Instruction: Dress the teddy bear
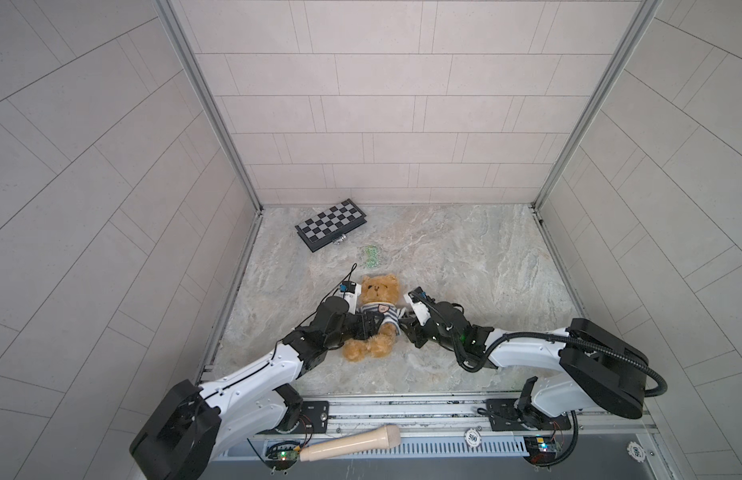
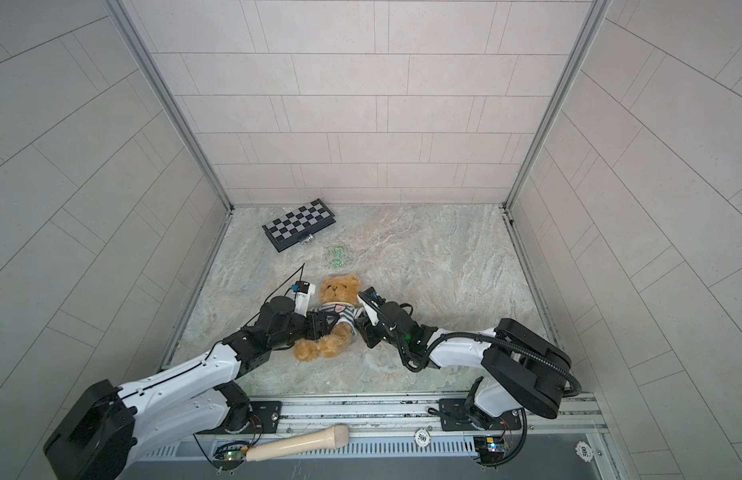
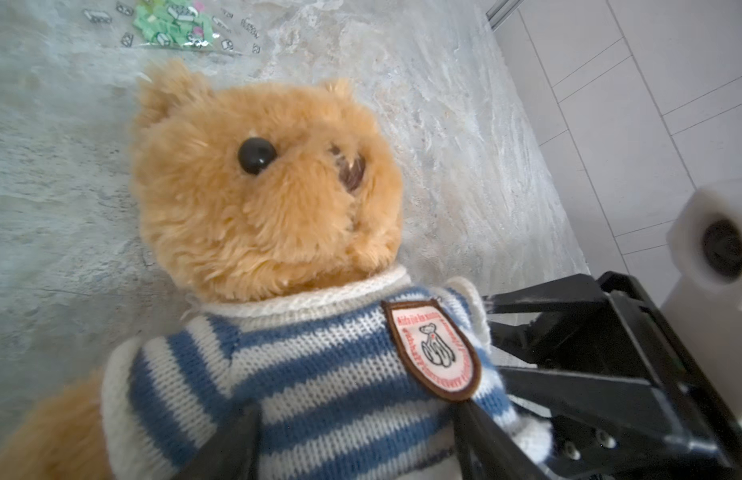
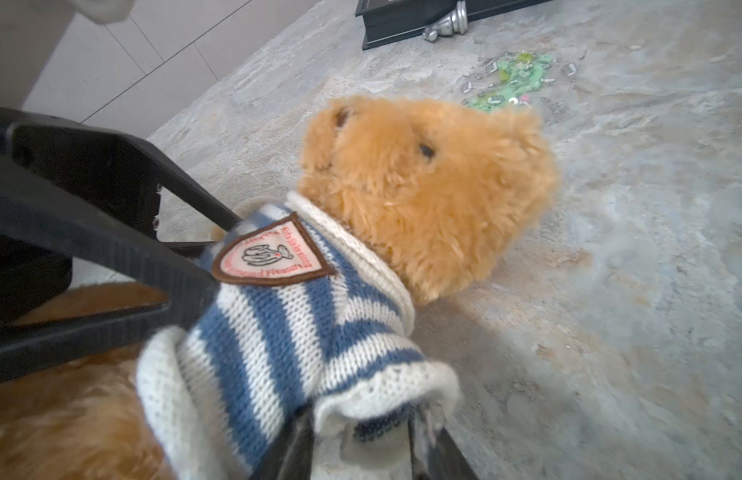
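The teddy bear (image 1: 377, 293) lies on its back on the marbled table (image 1: 477, 266), a little left of the middle, head toward the far wall. It is wearing a blue-and-white striped sweater (image 3: 319, 374). The left gripper (image 3: 357, 409) straddles the sweater's chest, its 2 fingers spread wide and gripping nothing. The right gripper (image 4: 361, 419) pinches the sweater's sleeve cuff at the bear's side. A folded chessboard (image 1: 331, 224) sits well behind.

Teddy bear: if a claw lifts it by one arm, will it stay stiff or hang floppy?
Probably floppy and light: the teddy bear is fluffy plush, legs splayed on the table. Its knitted sweater may stretch when pulled.
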